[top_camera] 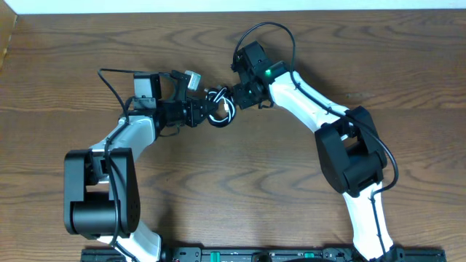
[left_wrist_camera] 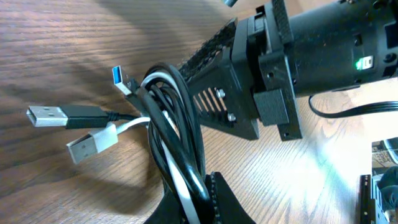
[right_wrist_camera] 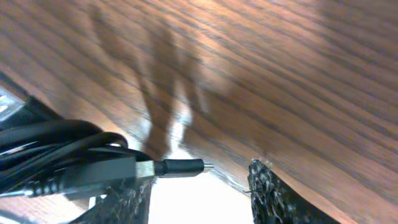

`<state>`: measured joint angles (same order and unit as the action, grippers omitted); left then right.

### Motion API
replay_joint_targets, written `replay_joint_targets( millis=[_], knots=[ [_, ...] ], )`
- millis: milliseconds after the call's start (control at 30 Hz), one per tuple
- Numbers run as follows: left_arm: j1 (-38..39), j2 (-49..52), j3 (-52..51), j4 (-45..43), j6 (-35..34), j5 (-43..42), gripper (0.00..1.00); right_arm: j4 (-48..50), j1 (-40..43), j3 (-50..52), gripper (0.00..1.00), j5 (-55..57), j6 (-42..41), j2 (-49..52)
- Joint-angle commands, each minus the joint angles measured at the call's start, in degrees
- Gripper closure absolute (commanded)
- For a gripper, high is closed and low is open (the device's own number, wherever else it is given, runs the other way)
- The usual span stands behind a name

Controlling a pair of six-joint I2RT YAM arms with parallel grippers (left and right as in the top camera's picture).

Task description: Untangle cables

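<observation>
cables (left_wrist_camera: pixel 177 134) clamped in closed left pincer (top_camera: pixel 206 114); right pincer (top_camera: pixel 231 97) apparently parted, must next draw one strand free.

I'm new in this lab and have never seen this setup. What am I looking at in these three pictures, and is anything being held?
Two robot arms work at a wooden table. One picture looks down from above; the other two come from cameras on each wrist. The left gripper is shut on a bundle of cables: a black cable and a white cable, their USB plugs sticking out. The right gripper is right against the same bundle, a small plug lying between its fingers; whether it grips is unclear.
</observation>
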<state>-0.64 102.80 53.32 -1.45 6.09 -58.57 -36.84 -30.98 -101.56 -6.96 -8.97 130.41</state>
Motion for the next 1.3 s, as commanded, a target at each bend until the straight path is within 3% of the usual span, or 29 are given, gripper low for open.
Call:
replay_joint_targets(
  millis=[0,100,233,433,600,800,900,1267],
  knots=[
    [-0.28,0.11,0.52,0.28,0.94,-3.3,0.91,-0.28,3.34,-0.35,0.55,10.08,-2.27,-1.09],
    [-0.28,0.11,0.52,0.48,0.61,-1.51,0.91,-0.26,4.24,-0.35,0.54,9.92,-4.24,-1.09],
    [-0.28,0.11,0.52,0.96,-5.6,9.57,0.88,-0.17,5.11,-0.35,0.51,3.98,-4.48,-1.09],
    [-0.28,0.11,0.52,2.69,-9.88,19.43,0.83,-0.02,6.56,-0.35,0.58,-4.55,-3.39,-1.09],
    [-0.28,0.11,0.52,2.71,-11.3,22.03,0.66,0.46,6.91,-0.35,0.58,-16.9,1.99,-1.09],
    [-0.28,0.11,0.52,2.75,-11.34,22.4,0.64,0.61,6.88,-0.35,0.57,-25.38,4.76,-1.09],
    [-0.22,0.11,0.52,4.02,-11.37,26.69,0.64,0.59,6.84,-0.35,0.57,-28.0,4.79,-1.09],
    [1.53,0.96,0.52,3.1,-11.37,29.59,0.64,-0.24,5.27,-0.33,0.57,-25.42,4.79,-1.05]
  ],
)
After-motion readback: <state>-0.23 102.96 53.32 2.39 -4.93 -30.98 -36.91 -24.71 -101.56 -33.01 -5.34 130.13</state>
